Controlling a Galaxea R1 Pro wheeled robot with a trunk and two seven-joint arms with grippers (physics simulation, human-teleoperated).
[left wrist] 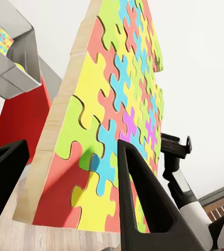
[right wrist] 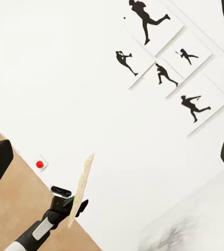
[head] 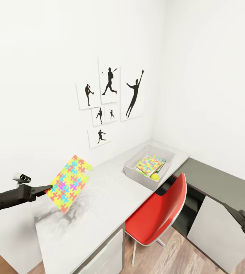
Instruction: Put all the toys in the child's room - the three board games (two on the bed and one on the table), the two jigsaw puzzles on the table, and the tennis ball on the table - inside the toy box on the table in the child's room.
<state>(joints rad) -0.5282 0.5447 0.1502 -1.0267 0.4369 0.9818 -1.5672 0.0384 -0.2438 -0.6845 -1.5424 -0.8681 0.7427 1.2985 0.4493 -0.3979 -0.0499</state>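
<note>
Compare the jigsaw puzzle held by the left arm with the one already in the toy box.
The held jigsaw puzzle is clamped in the left end effector above the table; the boxed jigsaw puzzle lies inside the toy box. The held one stands tilted on edge; the boxed one rests nearly flat on other items. Both show the same multicoloured interlocking-piece pattern.

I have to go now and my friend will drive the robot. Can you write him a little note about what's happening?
Left gripper: shut on the jigsaw puzzle, held up above the white table, tilted on edge.
Right gripper: open, holding nothing, pointing at the wall pictures.
Toy box: at the table's far end by the red chair. Already inside: another colourful puzzle and the tennis ball; flat things lie under that puzzle, which I cannot identify.
Next: probably carry the held puzzle over to the box and drop it in.
</note>
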